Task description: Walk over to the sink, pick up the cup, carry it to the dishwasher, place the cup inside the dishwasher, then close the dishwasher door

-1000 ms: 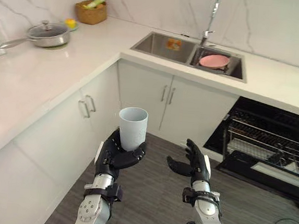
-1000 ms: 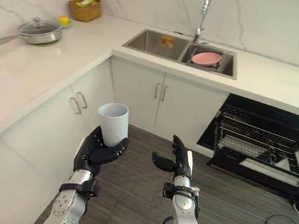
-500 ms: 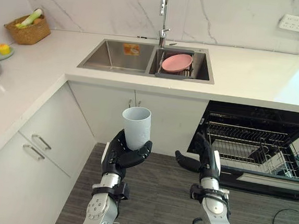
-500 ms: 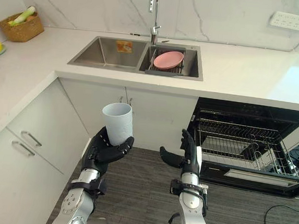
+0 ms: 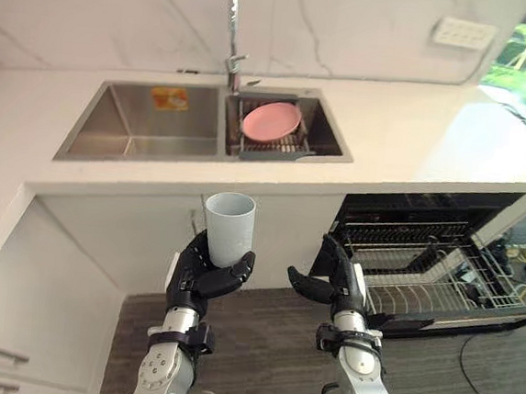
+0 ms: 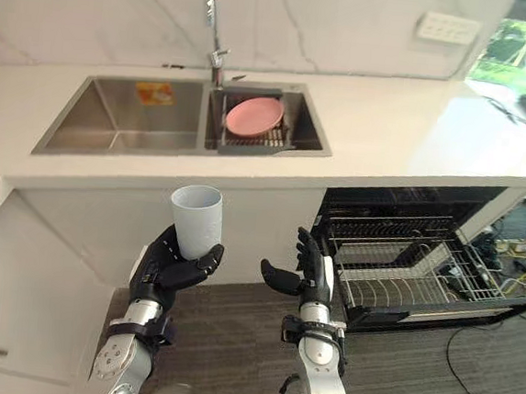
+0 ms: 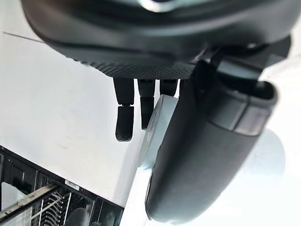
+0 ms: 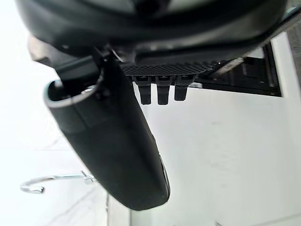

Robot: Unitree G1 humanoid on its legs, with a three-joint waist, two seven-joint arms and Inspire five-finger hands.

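Observation:
A pale blue cup (image 5: pixel 229 228) stands upright in my left hand (image 5: pixel 202 277), whose fingers and thumb curl round its lower half; the cup's side (image 7: pixel 155 127) shows past the thumb in the left wrist view. My right hand (image 5: pixel 337 279) hovers beside it, fingers relaxed and holding nothing. The open dishwasher (image 5: pixel 424 257) lies to the right under the counter, its wire rack (image 6: pixel 404 272) pulled out. The steel sink (image 5: pixel 149 127) is set in the white counter ahead.
A pink plate (image 5: pixel 271 119) rests on a rack in the sink's right basin, below the tap (image 5: pixel 233 28). White cabinet fronts (image 5: pixel 42 298) run along the left. Grey wood floor (image 5: pixel 267 363) lies between me and the counter.
The camera has swung right: sink and counter slid left, and the dishwasher rack came further into view. The left hand keeps holding the cup; the right hand stays open.

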